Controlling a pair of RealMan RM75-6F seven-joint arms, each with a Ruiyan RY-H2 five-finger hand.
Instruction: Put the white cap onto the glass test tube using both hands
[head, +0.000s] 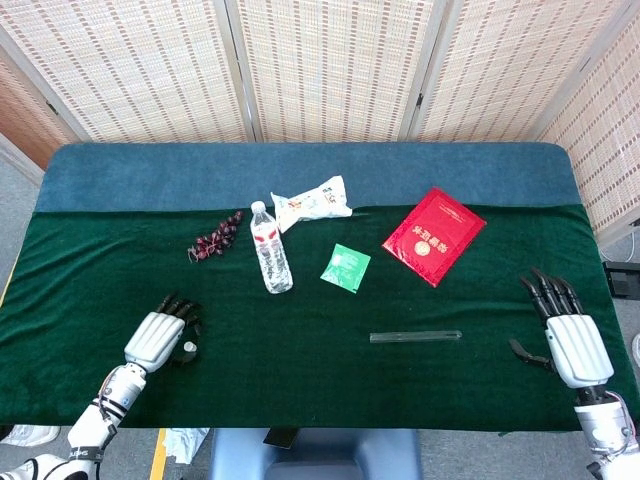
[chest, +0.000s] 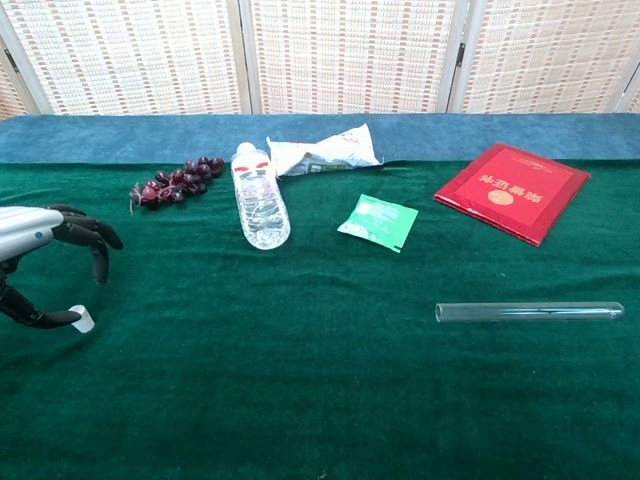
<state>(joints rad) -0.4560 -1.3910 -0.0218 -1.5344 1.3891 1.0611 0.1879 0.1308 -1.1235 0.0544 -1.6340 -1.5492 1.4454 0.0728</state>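
A bench (chest: 330, 400) covered in dark green cloth, with a blue strip along its far edge and woven screens behind. At the left edge, the left robot hand (chest: 45, 265) arches over a small white cap (chest: 82, 318), its dark fingers (chest: 95, 240) curled downward above it and its thumb lying at the cap's near side. The cap is not gripped. A glass test tube (chest: 529, 312) lies on its side well apart, at the right. Farther back lie a bunch of dark grapes (chest: 175, 182), a clear water bottle (chest: 259, 197), a white crumpled packet (chest: 320, 151), a green sachet (chest: 378, 221) and a red booklet (chest: 512, 190).
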